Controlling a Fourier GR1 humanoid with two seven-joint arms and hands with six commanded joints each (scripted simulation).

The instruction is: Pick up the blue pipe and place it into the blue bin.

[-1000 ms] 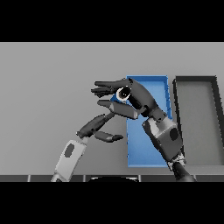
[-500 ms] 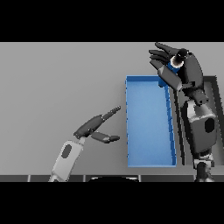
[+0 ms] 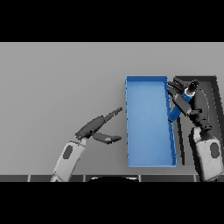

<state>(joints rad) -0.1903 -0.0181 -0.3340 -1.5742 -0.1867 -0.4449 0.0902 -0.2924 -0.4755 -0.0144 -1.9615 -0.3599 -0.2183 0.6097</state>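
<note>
The right robot hand [image 3: 189,97] has its fingers curled round the blue pipe [image 3: 178,107], which slants down over the right wall of the blue bin [image 3: 148,157], its lower end at the rim. A dark bin [image 3: 214,83] stands just right of it. The left robot hand [image 3: 99,128] hovers over the grey table [image 3: 57,78], fingers straight and apart.

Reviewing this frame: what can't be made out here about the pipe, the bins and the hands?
- Blue pipe, head view: its middle is partly covered by the right hand; whether it touches the blue bin wall cannot be told.
- Dark bin, head view: mostly hidden behind the right arm and cut off by the right edge; its contents are unseen.
- Left hand, head view: its palm side faces away.
</note>
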